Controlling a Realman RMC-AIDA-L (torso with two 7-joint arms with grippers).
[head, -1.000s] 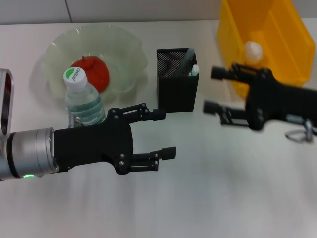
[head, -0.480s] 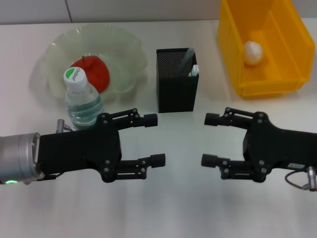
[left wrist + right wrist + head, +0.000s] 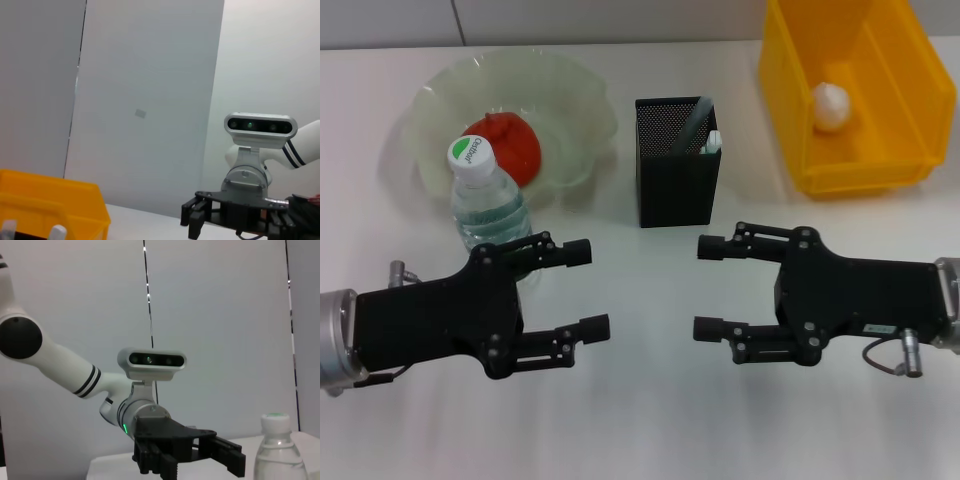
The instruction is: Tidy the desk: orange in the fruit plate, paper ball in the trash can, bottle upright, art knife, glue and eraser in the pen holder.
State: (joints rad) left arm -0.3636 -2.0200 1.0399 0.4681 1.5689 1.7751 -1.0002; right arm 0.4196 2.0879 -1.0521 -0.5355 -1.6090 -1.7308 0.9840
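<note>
A white desk (image 3: 650, 420) runs to a pale grey wall. On it stand one fruit plate (image 3: 575, 100) holding one orange (image 3: 505, 147), one upright bottle (image 3: 485, 205) before it, one pen holder (image 3: 677, 175) with two sticks inside, and one trash can (image 3: 840, 178) holding one paper ball (image 3: 830, 105). The left gripper (image 3: 582, 290) and the right gripper (image 3: 708, 288) face each other, both spread, holding nothing.

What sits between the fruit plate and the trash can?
In the head view, the pen holder stands between the fruit plate and trash can.
</note>
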